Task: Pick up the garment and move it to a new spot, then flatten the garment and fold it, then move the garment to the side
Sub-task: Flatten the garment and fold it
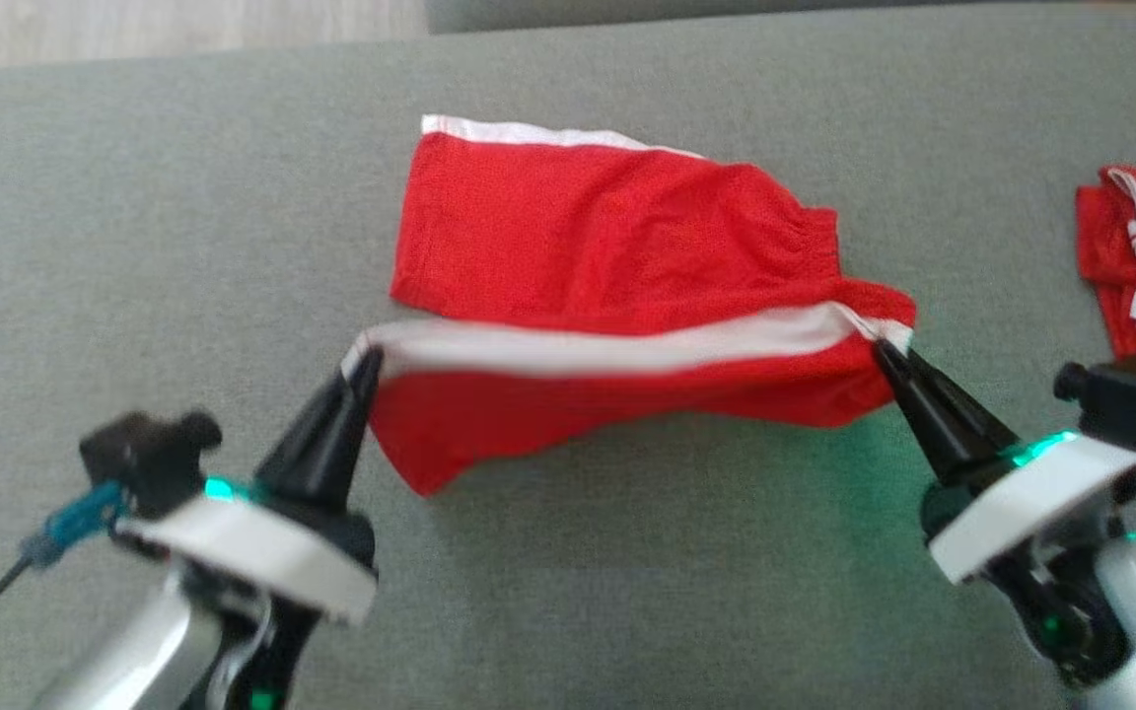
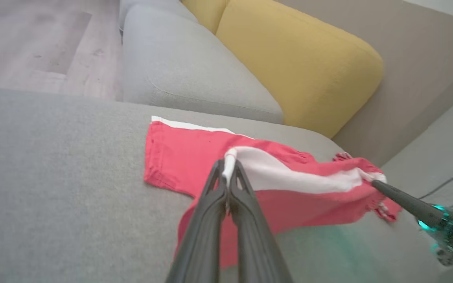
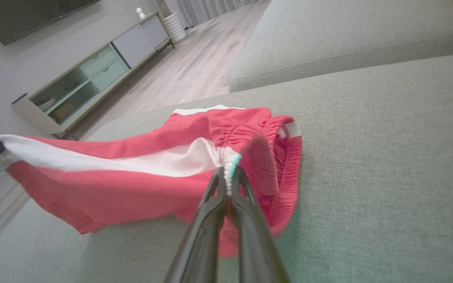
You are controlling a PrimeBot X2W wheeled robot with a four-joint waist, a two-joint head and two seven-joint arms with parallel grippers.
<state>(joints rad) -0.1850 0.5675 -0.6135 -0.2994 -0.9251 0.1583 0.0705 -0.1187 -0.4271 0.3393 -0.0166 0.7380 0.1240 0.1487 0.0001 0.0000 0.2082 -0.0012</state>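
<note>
Overhead, we hold the red shorts (image 1: 607, 237) above the grey sofa seat (image 1: 134, 247): the left gripper (image 1: 363, 367) pinches the hem end of the white stripe (image 1: 607, 347) and the right gripper (image 1: 886, 350) pinches the waistband end, likely to fold the near leg over the far one. From our left wrist, the fingers are pressed together on cloth and the far half lies flat. From our right wrist, the elastic waistband (image 3: 250, 133) bunches at the clamped tips.

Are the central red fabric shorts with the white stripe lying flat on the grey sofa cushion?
No, the left gripper and right gripper hold the shorts raised by their striped edge.
</note>
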